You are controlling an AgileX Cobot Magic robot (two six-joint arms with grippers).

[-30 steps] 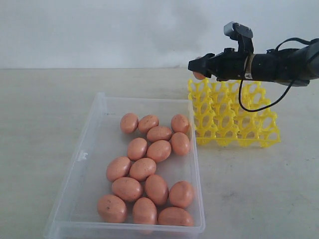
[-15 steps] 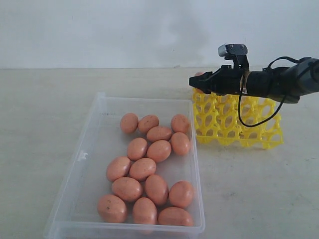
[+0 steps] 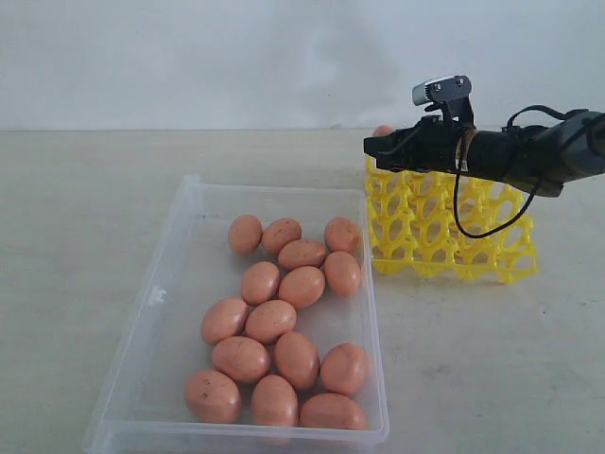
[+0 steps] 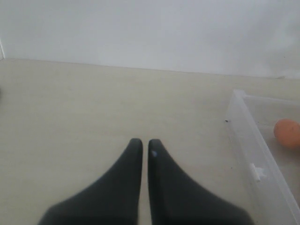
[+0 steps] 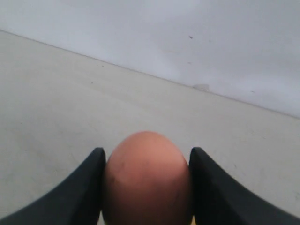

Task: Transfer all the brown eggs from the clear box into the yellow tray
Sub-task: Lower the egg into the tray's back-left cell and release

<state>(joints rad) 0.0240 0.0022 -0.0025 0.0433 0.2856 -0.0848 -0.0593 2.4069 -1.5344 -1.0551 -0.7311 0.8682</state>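
- Seen from the outside camera, the right gripper point(image 3: 378, 142) hangs over the far left corner of the yellow tray point(image 3: 444, 236), with one brown egg point(image 3: 382, 130) just peeking out behind its fingers. The other brown eggs point(image 3: 284, 317) lie loose and crowded in the clear box point(image 3: 170, 274) on the table point(image 3: 76, 208), many touching. No egg shows in the tray's cups.
- In the left wrist view, the left gripper point(image 4: 141, 143) is pressed together and empty, hovering above bare table beside the clear box's wall point(image 4: 253, 154). One egg point(image 4: 287, 133) sits inside.
- In the right wrist view, the right gripper point(image 5: 146, 152) pinches the brown egg point(image 5: 146, 183) across its widest part, one finger on each flank.
- An egg is probably light, stiff, smooth and brittle. A mid-girth hold like this one seems best, with gentle pressure: squeezing could crack it, and a hold near either end might let it slip out.
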